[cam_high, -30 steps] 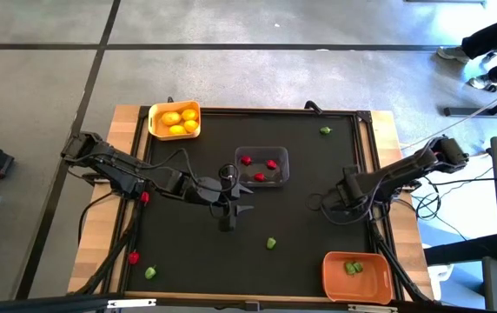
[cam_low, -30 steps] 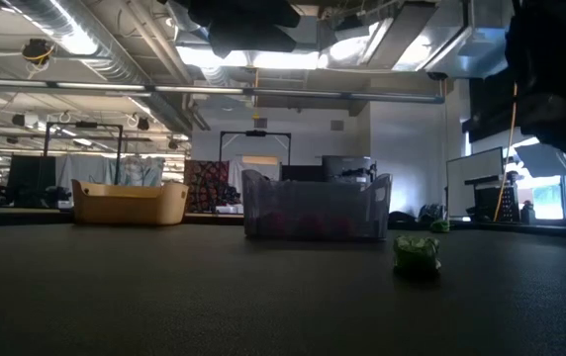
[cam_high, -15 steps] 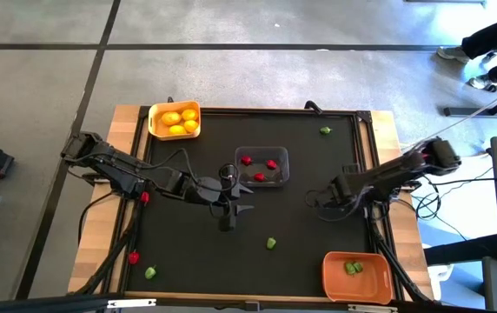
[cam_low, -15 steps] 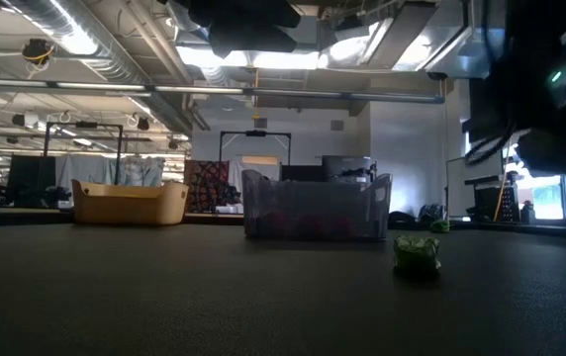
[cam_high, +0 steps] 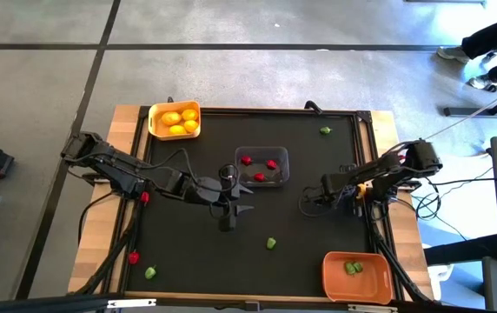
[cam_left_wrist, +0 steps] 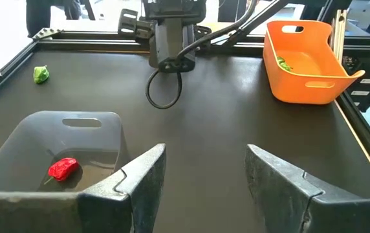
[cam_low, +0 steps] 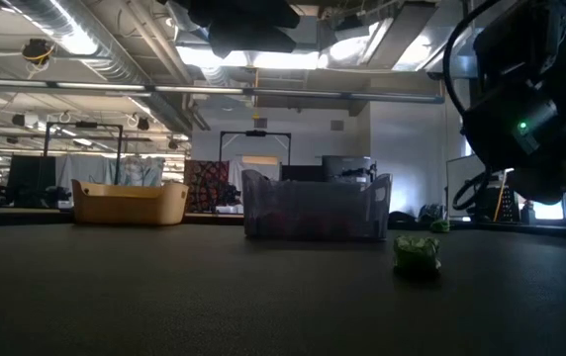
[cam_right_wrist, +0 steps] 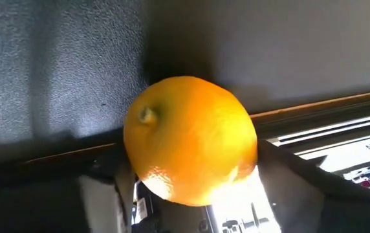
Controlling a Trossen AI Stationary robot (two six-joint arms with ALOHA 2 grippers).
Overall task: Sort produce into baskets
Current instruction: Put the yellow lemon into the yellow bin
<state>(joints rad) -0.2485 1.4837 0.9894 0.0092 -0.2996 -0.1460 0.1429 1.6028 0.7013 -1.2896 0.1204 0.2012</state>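
My right gripper (cam_high: 359, 190) is curled back under its arm near the table's right rail and is shut on a yellow-orange lemon (cam_right_wrist: 191, 139). The lemon fills the right wrist view. My left gripper (cam_high: 231, 212) is open and empty, just near-side of the clear basket (cam_high: 261, 165), which holds red pieces (cam_left_wrist: 63, 168). The yellow basket (cam_high: 175, 120) holds lemons at the far left. The orange basket (cam_high: 357, 274) holds green pieces at the near right. Green pieces lie on the mat (cam_high: 271, 243) (cam_high: 325, 131). My right gripper has the lemon between its two fingers. The lemon itself hides the places of contact. Only dark finger shapes show beside its lower sides (cam_right_wrist: 301, 178). Its stem end (cam_right_wrist: 147, 115) faces the camera, and it shows over the mat and the right rail.
A red piece (cam_high: 134, 257) and a green piece (cam_high: 150, 272) lie on the mat at the near left, and another red piece (cam_high: 144, 198) lies by the left arm. In the low view the right arm (cam_low: 530, 109) hangs at the right above a green piece (cam_low: 417, 252).
My right arm has swung from the right rail toward the table's left, over the mat, and has come further into the low view.
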